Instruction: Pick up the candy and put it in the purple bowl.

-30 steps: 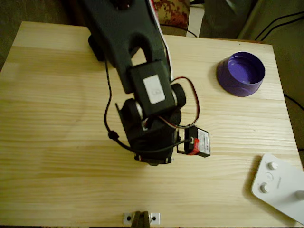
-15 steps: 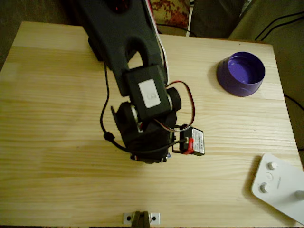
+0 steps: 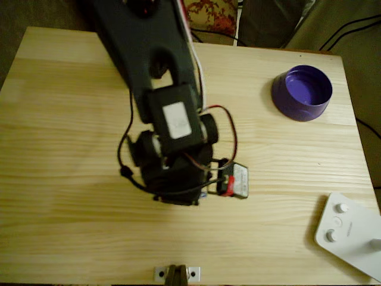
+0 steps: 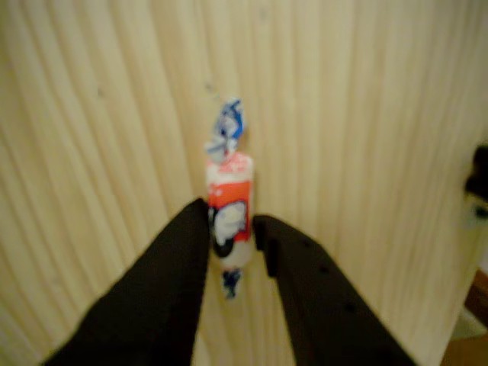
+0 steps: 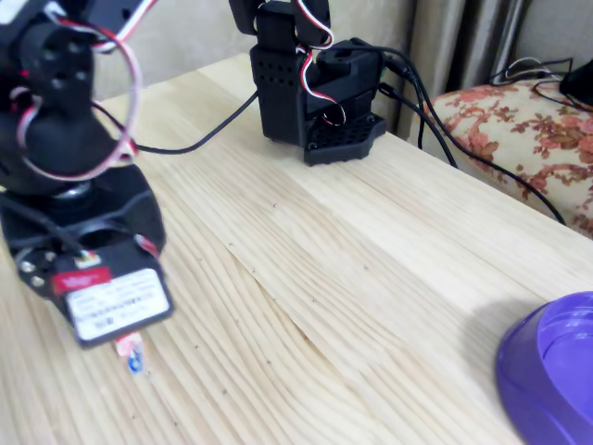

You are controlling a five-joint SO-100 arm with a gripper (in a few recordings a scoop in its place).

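In the wrist view the candy (image 4: 229,183), a slim white sweet with red-orange and blue marks and twisted ends, lies lengthwise between my two black fingers. My gripper (image 4: 231,221) is shut on its lower half, a finger pressed on each side. From the fixed view one twisted end of the candy (image 5: 132,357) pokes out under the gripper body (image 5: 88,269), just above the wood. The purple bowl (image 3: 302,92) stands at the table's far right in the overhead view, well away from the arm (image 3: 172,131), and shows at the lower right as the purple bowl (image 5: 547,371).
A white flat device with round buttons (image 3: 348,232) lies at the table's near right corner. The arm's base (image 5: 315,83) with its cables sits at the back edge. A small metal bracket (image 3: 176,273) is at the front edge. Bare wood lies between the arm and the bowl.
Seen from overhead, the arm's wrist and gripper have swung steadily leftwards and very slightly toward the back edge. Bowl and white device have not moved.
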